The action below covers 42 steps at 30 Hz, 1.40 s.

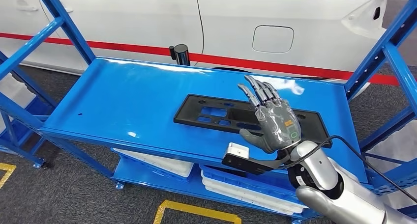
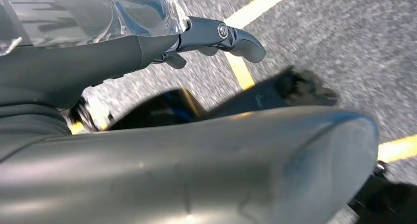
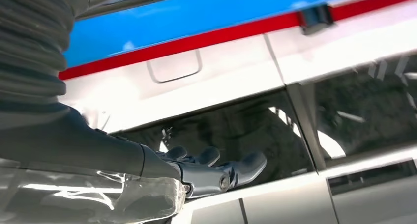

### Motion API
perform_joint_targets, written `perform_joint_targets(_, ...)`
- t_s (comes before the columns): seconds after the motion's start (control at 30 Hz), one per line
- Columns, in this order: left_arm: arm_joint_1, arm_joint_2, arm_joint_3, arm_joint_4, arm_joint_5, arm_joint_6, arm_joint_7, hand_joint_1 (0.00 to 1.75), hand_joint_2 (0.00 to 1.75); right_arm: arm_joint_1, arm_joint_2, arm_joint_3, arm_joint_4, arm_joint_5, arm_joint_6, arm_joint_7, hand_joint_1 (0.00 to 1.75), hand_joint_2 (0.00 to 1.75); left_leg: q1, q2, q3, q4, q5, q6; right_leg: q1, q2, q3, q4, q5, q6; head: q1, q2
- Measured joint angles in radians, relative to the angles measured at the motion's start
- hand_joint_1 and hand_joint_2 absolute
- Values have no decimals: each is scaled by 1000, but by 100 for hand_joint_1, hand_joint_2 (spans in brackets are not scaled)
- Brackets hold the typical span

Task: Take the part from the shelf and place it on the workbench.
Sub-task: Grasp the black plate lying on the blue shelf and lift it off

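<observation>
A flat black plastic part (image 1: 231, 113) with several cut-outs lies on the blue shelf top (image 1: 128, 101), right of its middle. My right hand (image 1: 271, 117) is raised above the part's right half, fingers straight and spread, holding nothing; it hides some of the part. In the right wrist view the same hand (image 3: 206, 170) is stretched out against a white car. My left hand (image 2: 216, 37) hangs over grey floor with its fingers partly extended and nothing in it.
Blue shelf uprights (image 1: 388, 47) rise at both sides. A white car (image 1: 275, 27) with a red barrier belt in front of it stands just behind the shelf. A black post (image 1: 181, 54) stands at the shelf's back edge. White trays (image 1: 162, 165) lie on the lower shelf. Yellow lines (image 1: 196, 210) mark the floor.
</observation>
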Motion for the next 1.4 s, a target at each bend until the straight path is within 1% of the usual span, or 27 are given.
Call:
perform_joint_targets(0.07, -1, 20, -10, 1, -16, -1, 15, 0, 0, 7, 43, 17, 4, 1, -27, -5, 0, 175, 0, 0, -73, 148, -58, -4, 4, -1, -1, 0, 0, -6, -1, 0)
perform_joint_targets(0.1, -1, 31, -14, 1, -22, -1, 21, 0, 0, 11, 64, 27, 7, 1, -37, -9, 0, 175, -1, 0, -97, 190, -66, -4, 6, 0, -1, 1, -1, -7, -1, 0)
perform_joint_targets(0.13, -1, 40, -18, 1, -26, -1, 25, 0, 0, 16, 84, 35, 11, 2, -45, -13, 0, 175, -1, 0, -100, 189, -54, -2, 7, 1, -1, 1, -1, -8, -1, 0)
perform_joint_targets(0.17, -2, 50, -21, 2, -29, -2, 28, 0, 0, 18, 103, 43, 14, 3, -52, -17, 0, 175, -3, 0, -82, 143, -24, 1, 9, 2, 0, 1, -2, -9, -1, 0)
perform_joint_targets(0.23, -5, 68, -29, 2, -31, -1, 31, 0, 0, 20, 141, 56, 22, 4, -65, -26, 0, 175, -8, 0, -12, -16, 51, 12, 11, 3, 3, 1, -3, -9, -2, 0)
perform_joint_targets(0.27, -6, 75, -32, 2, -31, -1, 31, 0, 0, 21, 158, 63, 27, 4, -70, -31, 0, 175, -11, -1, 15, -79, 76, 16, 13, 4, 3, 1, -4, -7, -1, 0)
perform_joint_targets(0.3, -7, 81, -35, 2, -31, 0, 30, 0, 0, 21, 174, 69, 32, 4, -74, -36, 0, 175, -14, -1, 29, -113, 88, 18, 14, 4, 2, 1, -5, -6, -1, 0)
perform_joint_targets(0.4, -7, 89, -42, 2, -29, 1, 24, 0, 0, 23, 217, 88, 51, 4, -82, -49, 0, 175, -13, -1, 30, -125, 93, 26, 16, 2, 3, -2, -7, 6, -1, 0)
perform_joint_targets(0.47, -10, 91, -46, 2, -30, 1, 18, 0, 0, 23, 241, 99, 68, 5, -88, -58, 0, 175, -7, -1, 37, -134, 99, 35, 17, 1, -11, 37, -35, 14, 1, 0)
perform_joint_targets(0.5, -12, 92, -48, 2, -31, 1, 16, 0, 0, 23, 252, 104, 77, 5, -90, -63, 0, 175, -5, -1, 39, -136, 100, 38, 16, 0, -33, 88, -64, 16, 2, 0)
perform_joint_targets(0.57, -17, 92, -52, 2, -37, 1, 13, 0, 0, 23, 272, 115, 96, 6, -90, -70, 0, 175, -7, -1, 40, -136, 100, 42, 15, 0, -101, 231, -127, 20, 4, 0)
perform_joint_targets(0.6, -18, 92, -54, 2, -41, 1, 12, 0, 0, 23, 281, 121, 107, 7, -90, -73, 0, 175, -7, -1, 41, -136, 100, 42, 15, 0, -126, 282, -140, 21, 4, 0)
perform_joint_targets(0.63, -19, 92, -56, 2, -45, 1, 12, 0, 0, 23, 289, 126, 119, 8, -89, -75, 0, 175, -8, -1, 41, -136, 100, 42, 15, 0, -135, 297, -135, 22, 4, 0)
perform_joint_targets(0.67, -20, 92, -57, 2, -48, 1, 11, 0, 0, 21, 297, 131, 131, 9, -88, -76, 0, 175, -8, -1, 42, -135, 100, 42, 15, 0, -122, 266, -110, 21, 4, 0)
perform_joint_targets(0.73, -24, 93, -58, 2, -51, 1, 11, 0, 0, 11, 313, 139, 157, 10, -86, -79, 0, 175, -9, -1, 43, -135, 99, 41, 15, -2, -54, 123, -41, 15, 4, 0)
perform_joint_targets(0.8, -30, 93, -58, 2, -53, 1, 11, 0, 0, -4, 330, 147, 185, 5, -83, -81, 0, 175, -13, -1, 41, -133, 97, 34, 19, -4, -1, 13, -3, 6, 4, 0)
perform_joint_targets(0.9, -35, 94, -57, 2, -55, 0, 15, 0, 0, -21, 349, 154, 233, 1, -79, -77, 0, 175, -13, 0, 38, -132, 96, 20, 22, -5, 7, -11, 1, -7, 4, 0)
perform_joint_targets(0.97, -36, 96, -58, 2, -55, 0, 19, 0, 0, -36, 361, 155, 262, 1, -76, -70, 0, 175, -10, 0, 21, -95, 69, 8, 18, -5, 7, -15, 6, -17, 2, 0)
perform_joint_targets(1.0, -36, 96, -58, 2, -55, 0, 21, 0, 0, -43, 367, 155, 275, 1, -75, -68, 0, 175, -8, 0, -2, -43, 39, 2, 15, -5, 7, -17, 8, -20, 0, 0)
perform_joint_targets(1.07, -35, 97, -58, 2, -55, 0, 22, 0, 0, -50, 376, 158, 299, 2, -74, -65, 0, 175, -3, 0, -69, 105, -28, -10, 15, -5, 6, -17, 8, -22, -3, 0)
perform_joint_targets(1.1, -34, 98, -58, 2, -55, 0, 23, 0, 0, -51, 380, 159, 312, 2, -74, -63, 0, 175, -1, 0, -97, 165, -48, -15, 15, -5, 5, -17, 8, -22, -4, 0)
perform_joint_targets(1.13, -33, 99, -58, 2, -55, 0, 25, 0, 0, -53, 383, 161, 325, 2, -73, -58, 0, 175, 2, 0, -108, 187, -47, -18, 15, -5, 5, -16, 8, -22, -4, 0)
perform_joint_targets(1.17, -32, 100, -58, 2, -55, 0, 27, 0, 0, -56, 386, 163, 339, 4, -72, -52, 0, 175, 4, 0, -99, 165, -28, -21, 15, -4, 6, -16, 8, -22, -4, 0)
perform_joint_targets(1.23, -33, 103, -58, 2, -55, 0, 30, 0, 0, -67, 391, 166, 366, 14, -72, -41, 0, 175, 10, 0, -32, 21, 41, -24, 14, -2, 8, -16, 6, -18, -4, 0)
perform_joint_targets(1.3, -33, 104, -58, 2, -55, 0, 31, 0, 0, -80, 394, 168, 391, 29, -70, -34, 0, 175, 9, -3, 26, -100, 83, -18, 18, 0, 6, -14, 4, -11, -4, 0)
perform_joint_targets(1.33, -32, 104, -57, 2, -55, 0, 31, 0, 0, -85, 395, 169, 403, 34, -68, -32, 0, 175, 7, -4, 36, -123, 88, -13, 20, 1, 5, -13, 4, -7, -3, 0)
perform_joint_targets(1.4, -28, 104, -57, 2, -55, -1, 31, 0, 0, -91, 396, 171, 424, 39, -59, -32, 0, 175, 4, -5, 36, -124, 89, 2, 21, 1, 3, -13, 5, 1, -2, 0)
